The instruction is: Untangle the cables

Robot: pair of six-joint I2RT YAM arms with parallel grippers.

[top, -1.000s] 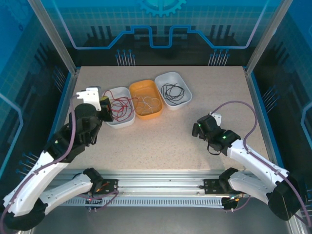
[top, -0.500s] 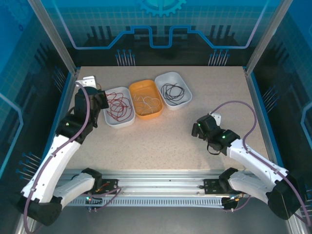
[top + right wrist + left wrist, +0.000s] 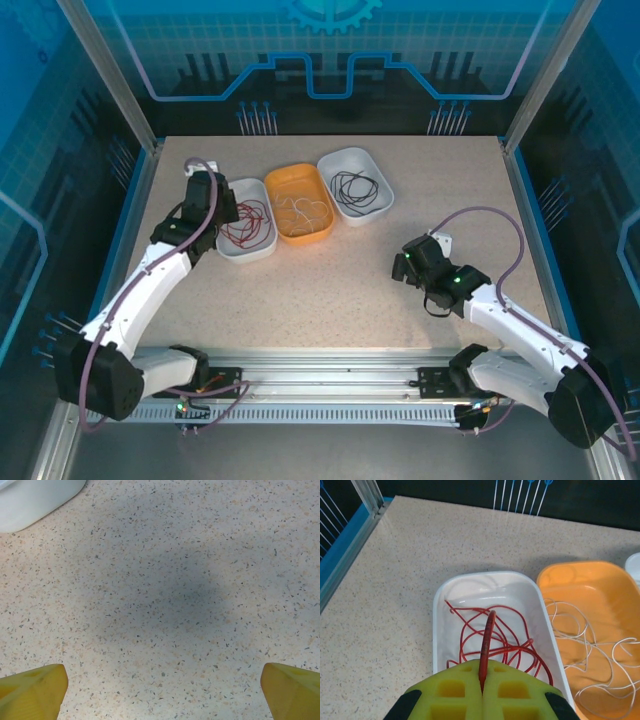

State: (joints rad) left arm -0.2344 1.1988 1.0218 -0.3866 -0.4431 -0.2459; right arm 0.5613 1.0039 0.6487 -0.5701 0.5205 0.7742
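Note:
The red cable [image 3: 507,645] lies bunched in a white tray [image 3: 436,625], and one strand rises out of it into my left gripper [image 3: 482,682], which is shut on that strand. From above, the left gripper [image 3: 222,205] sits over that tray's left edge [image 3: 245,252], beside the red cable [image 3: 252,218]. Beside it, the white cable [image 3: 305,210] lies in an orange tray [image 3: 300,237], and the black cable [image 3: 356,188] in another white tray [image 3: 345,155]. My right gripper [image 3: 405,262] is open over bare table, nothing between its fingertips [image 3: 35,685].
The three trays stand in a row at the back middle of the speckled table. A white tray's corner [image 3: 35,500] shows at the top left of the right wrist view. Metal frame posts and blue walls bound the table on both sides.
My left arm has stretched forward and swung right, bringing its gripper from left of the red cable's tray to over its left edge. The right arm has barely moved.

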